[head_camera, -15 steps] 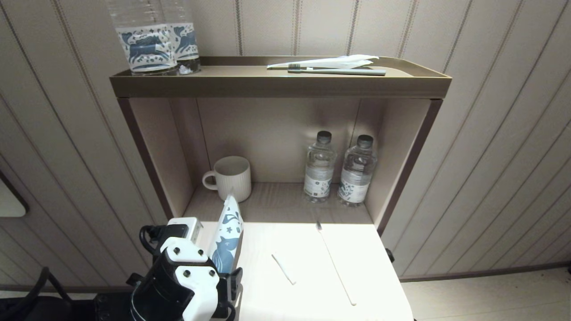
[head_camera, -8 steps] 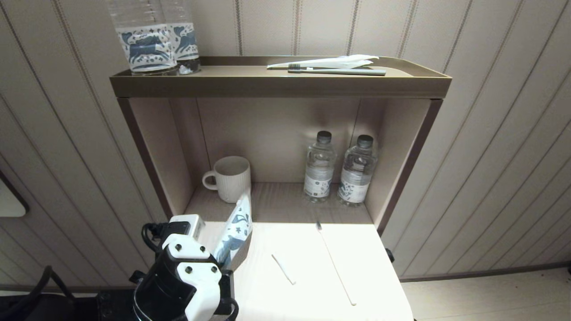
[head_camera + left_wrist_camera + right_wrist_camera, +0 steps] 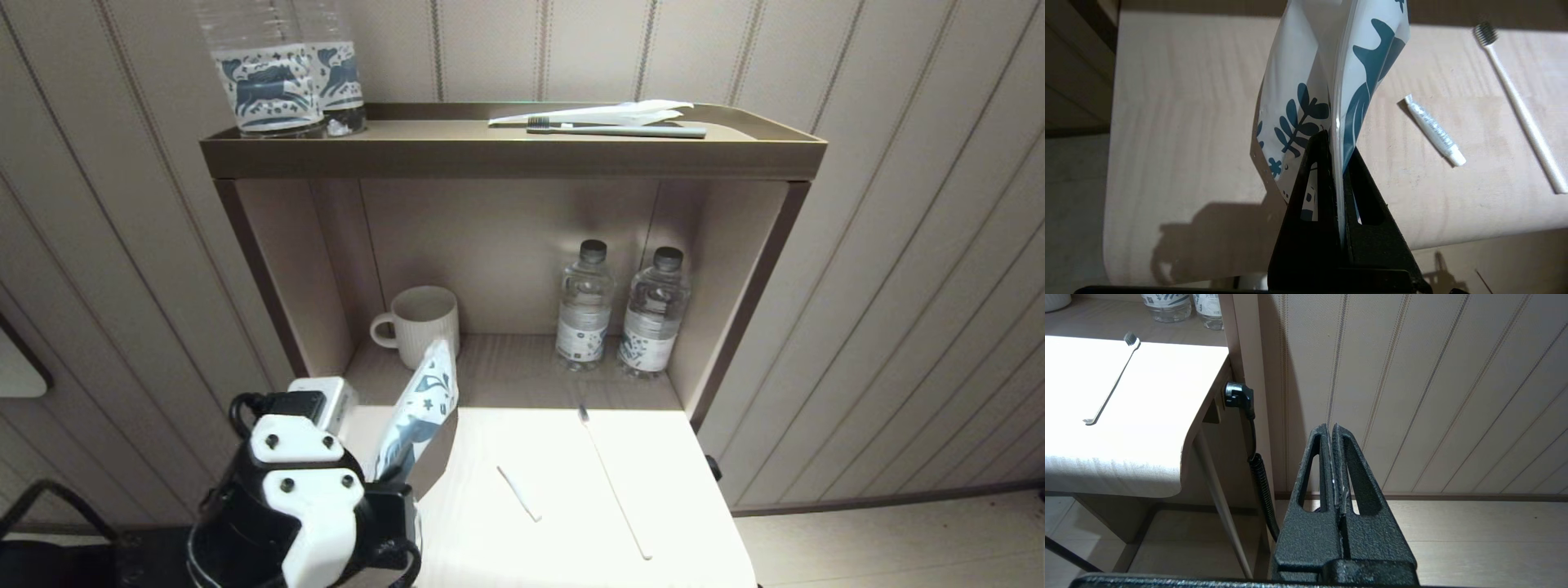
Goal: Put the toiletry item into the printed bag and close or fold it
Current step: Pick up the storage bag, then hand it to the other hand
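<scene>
Whitish printed bag point(image 3: 1331, 81) upright, lower edge pinched between left gripper's point(image 3: 1333, 171) closed black fingers.

Tabletop point(image 3: 571, 490) glare — overexposed, seemingly.

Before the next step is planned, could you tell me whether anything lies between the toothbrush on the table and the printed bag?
Yes: a small white tube lies on the table between the toothbrush and the printed bag, which the left tool holds upright by its edge. Otherwise nothing visible lies between them.
</scene>
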Controlling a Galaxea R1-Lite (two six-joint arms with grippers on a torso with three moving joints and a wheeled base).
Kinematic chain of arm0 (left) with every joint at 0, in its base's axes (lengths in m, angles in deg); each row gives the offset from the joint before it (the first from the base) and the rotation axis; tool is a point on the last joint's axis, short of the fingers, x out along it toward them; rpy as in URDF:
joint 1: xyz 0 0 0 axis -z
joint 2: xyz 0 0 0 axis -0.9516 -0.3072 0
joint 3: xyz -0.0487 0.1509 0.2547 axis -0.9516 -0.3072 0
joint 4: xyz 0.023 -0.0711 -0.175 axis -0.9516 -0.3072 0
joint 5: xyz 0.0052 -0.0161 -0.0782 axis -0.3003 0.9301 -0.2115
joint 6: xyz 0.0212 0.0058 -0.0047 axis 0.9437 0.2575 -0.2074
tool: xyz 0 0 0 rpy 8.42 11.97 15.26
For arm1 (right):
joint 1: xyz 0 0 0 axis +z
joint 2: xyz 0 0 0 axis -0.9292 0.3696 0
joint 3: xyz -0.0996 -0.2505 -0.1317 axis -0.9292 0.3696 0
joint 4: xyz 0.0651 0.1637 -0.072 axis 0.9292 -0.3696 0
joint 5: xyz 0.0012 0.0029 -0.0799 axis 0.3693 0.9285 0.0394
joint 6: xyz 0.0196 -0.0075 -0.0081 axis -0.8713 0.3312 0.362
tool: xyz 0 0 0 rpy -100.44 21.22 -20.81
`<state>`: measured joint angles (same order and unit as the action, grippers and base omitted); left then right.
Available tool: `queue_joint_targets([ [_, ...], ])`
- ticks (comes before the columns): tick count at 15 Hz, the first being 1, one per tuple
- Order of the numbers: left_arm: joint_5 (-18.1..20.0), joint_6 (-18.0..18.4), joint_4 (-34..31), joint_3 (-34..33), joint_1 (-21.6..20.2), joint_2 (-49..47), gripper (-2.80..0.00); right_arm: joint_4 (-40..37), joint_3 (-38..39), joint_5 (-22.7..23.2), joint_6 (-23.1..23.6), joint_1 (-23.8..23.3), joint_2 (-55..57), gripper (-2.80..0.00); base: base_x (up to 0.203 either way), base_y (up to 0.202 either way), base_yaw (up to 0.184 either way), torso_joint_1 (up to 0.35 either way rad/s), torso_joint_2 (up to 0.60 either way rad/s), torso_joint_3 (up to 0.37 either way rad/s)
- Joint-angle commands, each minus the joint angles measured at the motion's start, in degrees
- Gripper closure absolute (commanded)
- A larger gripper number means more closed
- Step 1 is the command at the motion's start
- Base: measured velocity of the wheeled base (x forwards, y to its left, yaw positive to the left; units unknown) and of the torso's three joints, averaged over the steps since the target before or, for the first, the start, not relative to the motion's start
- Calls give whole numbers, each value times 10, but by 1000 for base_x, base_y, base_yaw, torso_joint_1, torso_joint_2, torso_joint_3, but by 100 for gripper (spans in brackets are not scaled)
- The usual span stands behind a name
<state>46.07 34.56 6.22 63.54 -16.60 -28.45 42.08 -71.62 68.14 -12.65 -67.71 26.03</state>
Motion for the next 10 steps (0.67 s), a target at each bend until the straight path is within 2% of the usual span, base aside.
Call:
queue_joint_targets([
  [1,3,16,0,1,-1,79,0,1,0,0,1,0,0,0,0,0,0,0,0,0],
  [3,30,60,-16,11,-2,154,0,2,0,1,3,0,0,0,0,0,0,0,0,0],
  [4,42,83,-53,22,-2,187,0,2,0,2,3,0,0,0,0,0,0,0,0,0],
  [6,81,120,-192,55,1,244,0,2,-1,2,4,1,0,0,0,0,0,0,0,0],
  [7,133,149,-242,70,2,275,0,-1,-2,2,5,2,0,0,0,0,0,0,0,0],
  [8,204,189,-286,84,3,299,0,-4,-3,2,6,2,0,0,0,0,0,0,0,0],
  [9,241,232,-315,95,1,309,0,-8,-5,2,6,2,0,0,0,0,0,0,0,0],
  [10,246,250,-325,97,0,308,0,-19,-8,2,6,2,0,0,0,0,0,0,0,0],
])
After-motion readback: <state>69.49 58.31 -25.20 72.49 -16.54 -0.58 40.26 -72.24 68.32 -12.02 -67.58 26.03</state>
